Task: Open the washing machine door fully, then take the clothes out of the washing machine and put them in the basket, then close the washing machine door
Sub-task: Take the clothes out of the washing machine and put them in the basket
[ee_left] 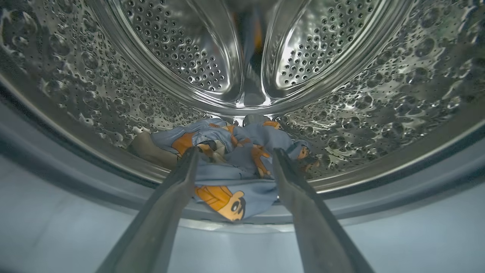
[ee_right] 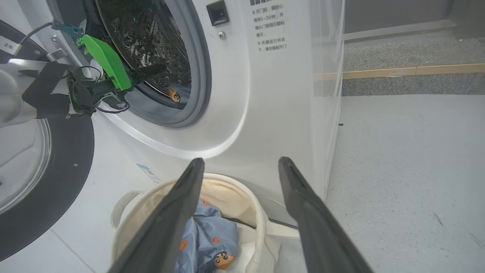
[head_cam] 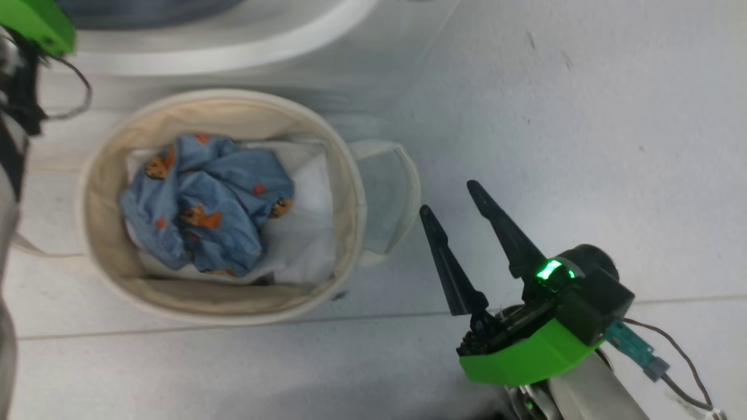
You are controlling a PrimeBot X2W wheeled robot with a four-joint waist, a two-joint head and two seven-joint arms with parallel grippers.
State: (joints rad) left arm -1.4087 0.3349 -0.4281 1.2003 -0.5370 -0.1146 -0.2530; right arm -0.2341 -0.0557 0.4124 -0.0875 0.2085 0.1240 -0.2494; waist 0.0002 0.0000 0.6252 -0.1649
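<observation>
The washing machine point(ee_right: 242, 94) stands with its door point(ee_right: 72, 163) swung wide to the left. A blue bear-print piece of the clothes point(ee_left: 231, 178) lies at the drum's front lip, also seen as clothes point(ee_right: 177, 94) from the right wrist. My left gripper point(ee_left: 235, 151) is open at the drum mouth, its fingers point(ee_left: 182, 174) straddling that garment without closing on it. The left gripper point(ee_right: 149, 72) reaches into the opening. Another bear-print garment point(head_cam: 204, 204) lies crumpled in the basket point(head_cam: 344, 175). My right gripper point(head_cam: 448, 197) hangs open and empty just right of the basket.
A white sheet point(head_cam: 303, 233) lies under the garment in the basket. The machine's base point(head_cam: 233, 46) is directly behind the basket. Pale floor point(head_cam: 583, 116) stretches to the right, and a grey step point(ee_right: 409, 72) runs behind it.
</observation>
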